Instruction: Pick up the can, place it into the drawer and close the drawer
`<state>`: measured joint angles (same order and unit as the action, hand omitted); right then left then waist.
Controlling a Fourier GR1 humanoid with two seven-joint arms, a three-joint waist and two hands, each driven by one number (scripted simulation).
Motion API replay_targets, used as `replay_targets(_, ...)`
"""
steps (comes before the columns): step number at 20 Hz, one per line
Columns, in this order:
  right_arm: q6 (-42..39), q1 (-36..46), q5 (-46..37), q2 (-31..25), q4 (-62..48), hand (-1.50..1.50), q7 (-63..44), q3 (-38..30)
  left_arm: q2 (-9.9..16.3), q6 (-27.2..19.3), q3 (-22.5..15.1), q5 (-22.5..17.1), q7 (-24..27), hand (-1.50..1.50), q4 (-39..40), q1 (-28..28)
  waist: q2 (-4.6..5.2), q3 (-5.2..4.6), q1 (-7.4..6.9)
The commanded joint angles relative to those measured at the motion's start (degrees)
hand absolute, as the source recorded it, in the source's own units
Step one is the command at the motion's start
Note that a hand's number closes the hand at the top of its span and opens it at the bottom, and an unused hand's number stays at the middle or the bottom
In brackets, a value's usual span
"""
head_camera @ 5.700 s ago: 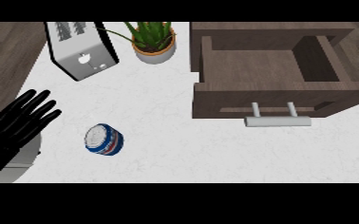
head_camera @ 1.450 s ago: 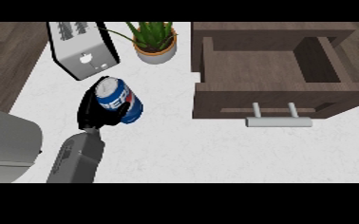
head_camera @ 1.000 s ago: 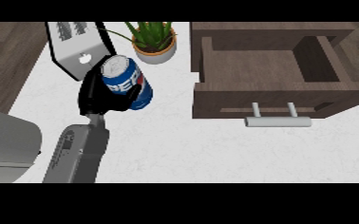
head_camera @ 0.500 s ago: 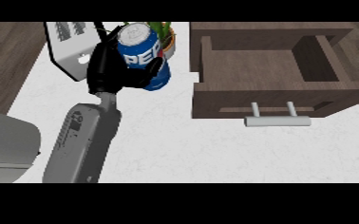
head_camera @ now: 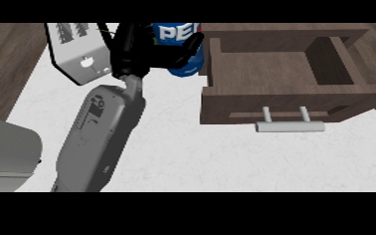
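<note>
The left hand [head_camera: 132, 50] is curled round the can [head_camera: 180, 47], lifted off the bench; the open drawer [head_camera: 275, 72] to its right awaits placing and closing.

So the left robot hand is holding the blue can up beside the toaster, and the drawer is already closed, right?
Not quite. The head view shows the drawer open, handle toward the robot. The rest holds: the left robot hand grips the blue can beside the toaster.

Can [head_camera: 178, 40] top cut off; robot hand [head_camera: 132, 50] hides its side.
</note>
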<state>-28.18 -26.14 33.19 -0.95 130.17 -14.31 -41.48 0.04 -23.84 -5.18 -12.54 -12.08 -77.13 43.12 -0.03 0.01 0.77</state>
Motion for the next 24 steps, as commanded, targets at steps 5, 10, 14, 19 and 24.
replay_targets(5,1.8,1.2,-0.3,0.9,3.5,-1.50,-3.7,1.5,0.0,-7.6,-3.6,-5.6,3.4,1.50,12.5,12.1,0.16,-0.01,0.69)
replay_targets(10,2.5,4.2,-4.9,0.9,-0.2,-1.50,-0.7,3.2,0.0,-7.4,-1.1,-5.9,2.7,1.50,21.1,22.9,0.33,0.03,0.81)
replay_targets(14,2.2,0.9,-1.4,0.9,0.8,-1.50,0.1,2.1,0.0,-7.9,-2.2,-6.2,3.8,1.50,22.3,23.8,0.07,0.02,0.53)
replay_targets(19,0.8,3.1,-4.5,0.9,-1.7,-1.50,2.1,3.5,0.0,-9.7,-5.9,-13.7,9.8,1.50,32.7,28.6,0.46,0.06,1.74)
replay_targets(24,1.9,4.3,-1.4,-1.6,-0.4,-1.50,-1.4,2.3,0.0,-10.3,-9.7,-19.3,13.4,1.50,35.9,29.7,0.48,0.04,2.05)
